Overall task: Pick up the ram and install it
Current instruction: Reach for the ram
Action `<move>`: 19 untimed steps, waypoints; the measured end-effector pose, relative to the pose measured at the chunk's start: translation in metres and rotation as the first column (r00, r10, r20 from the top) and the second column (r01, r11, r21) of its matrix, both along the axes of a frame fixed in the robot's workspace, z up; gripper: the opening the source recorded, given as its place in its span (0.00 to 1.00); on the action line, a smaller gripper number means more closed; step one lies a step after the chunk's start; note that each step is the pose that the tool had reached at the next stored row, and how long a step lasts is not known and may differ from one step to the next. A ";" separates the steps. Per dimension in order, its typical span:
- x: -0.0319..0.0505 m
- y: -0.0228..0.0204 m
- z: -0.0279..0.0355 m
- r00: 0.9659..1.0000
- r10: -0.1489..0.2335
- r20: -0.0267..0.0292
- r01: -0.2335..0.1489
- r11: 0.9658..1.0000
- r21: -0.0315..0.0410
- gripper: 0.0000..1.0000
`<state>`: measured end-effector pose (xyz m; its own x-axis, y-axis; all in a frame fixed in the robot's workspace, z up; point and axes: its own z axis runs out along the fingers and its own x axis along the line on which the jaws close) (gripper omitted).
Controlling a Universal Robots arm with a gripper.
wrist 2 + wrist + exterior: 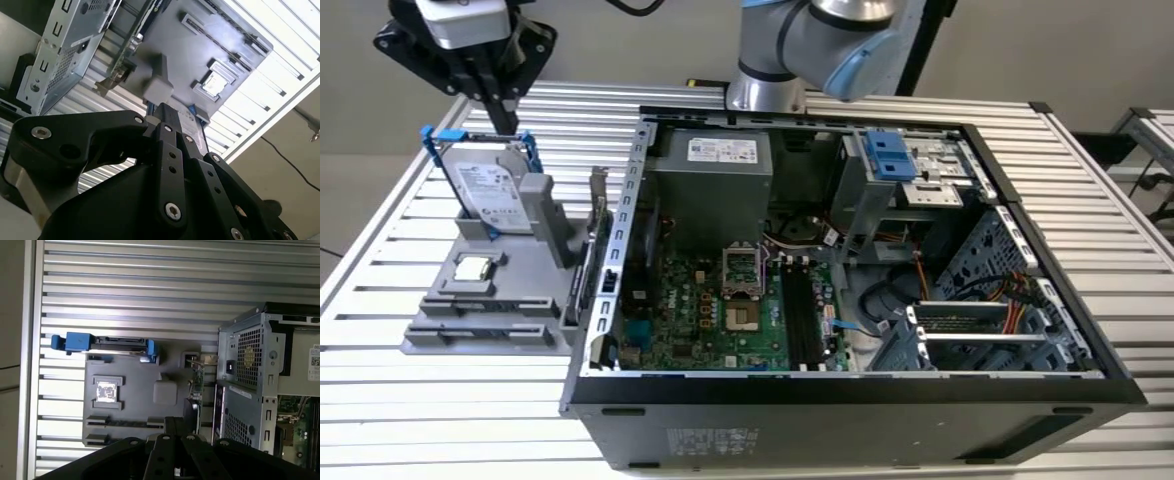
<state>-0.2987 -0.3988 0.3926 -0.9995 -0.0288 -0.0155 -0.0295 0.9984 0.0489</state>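
The ram (196,385) is a thin dark stick standing on edge in the grey holder (130,375), in the long slots at the end away from the hard drive. In the second wrist view the ram (127,62) shows as a dark strip near the top edge. My gripper (496,112) hangs at the far left of the exterior view, just above the top of the hard drive (494,190). It is well away from the ram. In both wrist views the black fingers (167,125) lie together, shut, with nothing between them. Memory slots (801,315) run dark along the motherboard.
The holder (480,300) also carries the hard drive in its blue-handled frame (77,341) and a small silver processor chip (106,390). The open case (854,390) sits on the slatted metal table (400,400). The arm's base (767,60) stands behind the case.
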 end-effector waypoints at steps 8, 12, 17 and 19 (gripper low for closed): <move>-0.0138 0.0000 0.0001 1.000 0.000 -0.003 0.000 1.000 0.000 0.00; -0.0203 0.0000 0.0000 1.000 0.000 -0.004 0.000 1.000 0.000 0.00; -0.0282 0.0000 0.0000 1.000 0.000 -0.005 0.000 1.000 0.000 0.00; -0.0313 0.0000 0.0000 1.000 0.000 -0.005 0.000 1.000 0.000 0.00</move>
